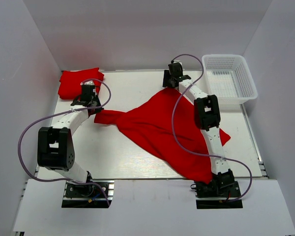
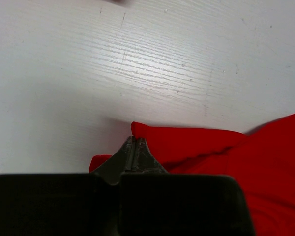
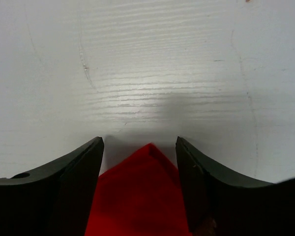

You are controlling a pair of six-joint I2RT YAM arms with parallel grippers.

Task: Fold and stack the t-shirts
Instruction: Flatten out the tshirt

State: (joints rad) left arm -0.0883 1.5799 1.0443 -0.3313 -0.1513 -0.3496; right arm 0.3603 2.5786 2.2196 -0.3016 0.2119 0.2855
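While spreading the bright red cloth t-shirt (image 1: 157, 129), clamps a sleeve in the left pincer (image 2: 135, 140) and straddles a corner with the gaping right pincer (image 3: 140, 143). Next, probably: clamp right, pull taut.

Two plain bright red soft cloth shirts: one folded t-shirt (image 1: 80, 83) at ten o'clock, one loose t-shirt (image 1: 157, 128) at the centre. One rectangular white plastic mesh basket (image 1: 229, 81) at two o'clock. One white wood-grain table (image 1: 123, 157). Two white-and-black jointed robot arms, the left arm (image 1: 59, 142) at seven o'clock and the right arm (image 1: 209, 118) at five. Each has one black two-finger gripper, the left gripper (image 2: 135, 142) and the right gripper (image 3: 140, 141).
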